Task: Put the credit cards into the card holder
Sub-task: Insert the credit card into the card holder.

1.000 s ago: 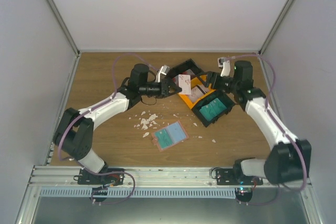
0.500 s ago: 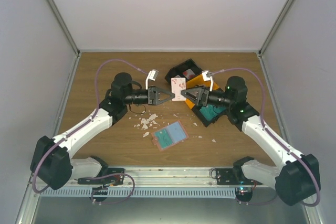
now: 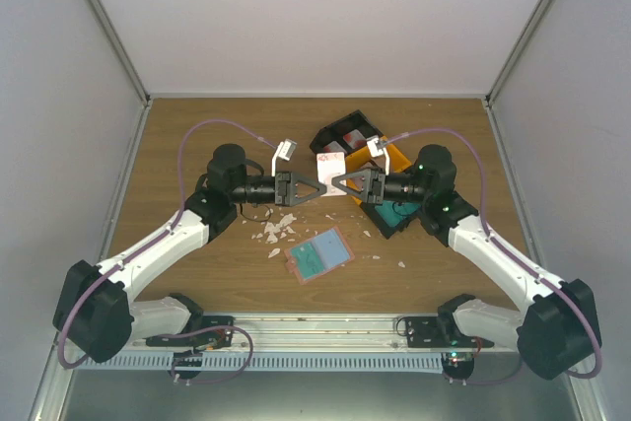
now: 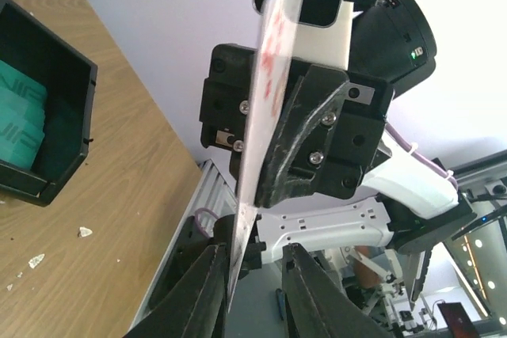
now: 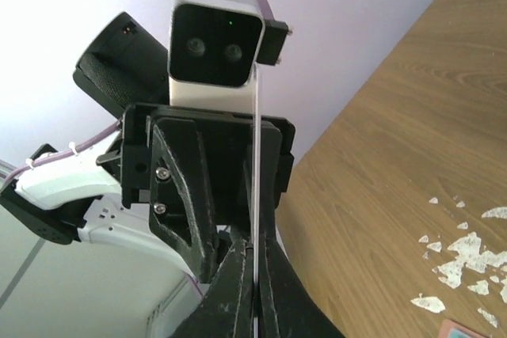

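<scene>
The white credit card [image 3: 331, 165] is a thin rectangle with red markings near its top edge, standing upright in the air above the middle of the table [image 3: 414, 288], where the two arms meet head-on. The right gripper [image 5: 255, 252] has its jaws pressed together on the card, which shows edge-on as a fine pale line. The left gripper [image 4: 253, 255] has its jaws spread, the card's lower edge lying between them close against one finger. The card holder [image 3: 335, 241] lies open and flat nearer the arm bases, salmon-pink, with a teal card [image 3: 309, 261] on it. White crumbs [image 3: 276, 229] lie just beside it. A black bin [image 4: 71, 116] of teal cards [image 4: 16, 132] sits under the right arm, and bare wood stretches off to the left.
</scene>
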Tool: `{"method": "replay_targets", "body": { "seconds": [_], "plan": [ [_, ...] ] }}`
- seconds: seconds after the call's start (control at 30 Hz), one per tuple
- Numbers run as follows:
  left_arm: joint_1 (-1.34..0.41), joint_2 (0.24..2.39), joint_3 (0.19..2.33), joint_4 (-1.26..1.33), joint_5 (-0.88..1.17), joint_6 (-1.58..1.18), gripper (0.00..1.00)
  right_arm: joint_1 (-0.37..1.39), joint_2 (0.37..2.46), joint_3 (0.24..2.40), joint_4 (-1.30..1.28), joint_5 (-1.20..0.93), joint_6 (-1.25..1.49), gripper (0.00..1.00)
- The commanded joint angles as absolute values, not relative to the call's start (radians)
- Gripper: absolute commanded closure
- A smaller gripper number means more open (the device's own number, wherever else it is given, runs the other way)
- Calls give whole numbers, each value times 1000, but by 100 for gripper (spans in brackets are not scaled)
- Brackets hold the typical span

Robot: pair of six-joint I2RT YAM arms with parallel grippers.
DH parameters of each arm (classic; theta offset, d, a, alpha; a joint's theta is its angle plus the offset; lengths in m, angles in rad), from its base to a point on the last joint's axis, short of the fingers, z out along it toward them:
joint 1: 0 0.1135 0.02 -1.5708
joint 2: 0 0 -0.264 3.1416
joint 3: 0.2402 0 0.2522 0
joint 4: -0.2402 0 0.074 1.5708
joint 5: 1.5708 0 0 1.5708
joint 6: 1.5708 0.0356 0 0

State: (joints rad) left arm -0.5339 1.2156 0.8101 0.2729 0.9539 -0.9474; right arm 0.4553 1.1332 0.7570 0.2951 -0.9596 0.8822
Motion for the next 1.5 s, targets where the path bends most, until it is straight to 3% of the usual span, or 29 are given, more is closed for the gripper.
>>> {"method": "replay_targets", "body": {
  "seconds": [0.0,0.13,0.33,0.37,0.43,0.53,0.6,0.8,1.03,1.47],
  "plan": [
    [-533,1185,789,298,967,-894,79,468,1145,781,173,-1026,807,99],
    [-531,1185,773,298,963,-869,81,473,1131,764,129,-1076,781,99],
    [-531,1193,743,338,972,-872,100,483,1132,719,152,-1112,795,99],
    [-531,1192,735,343,971,-872,100,484,1131,711,151,-1106,791,92],
    [-531,1187,713,328,959,-859,100,485,1126,690,140,-1071,781,61],
    [-531,1165,686,204,864,-789,100,483,1096,677,44,-955,713,39],
    [-531,1136,655,108,758,-740,100,484,1059,666,-70,-822,644,32],
    [-565,1037,501,24,502,-777,100,506,1043,645,-337,-382,589,34],
    [-710,1051,381,134,344,-958,100,608,1183,687,-486,-78,576,34],
    [-813,1178,332,197,223,-1139,100,701,1441,677,-280,-186,548,32]
  ]
}}
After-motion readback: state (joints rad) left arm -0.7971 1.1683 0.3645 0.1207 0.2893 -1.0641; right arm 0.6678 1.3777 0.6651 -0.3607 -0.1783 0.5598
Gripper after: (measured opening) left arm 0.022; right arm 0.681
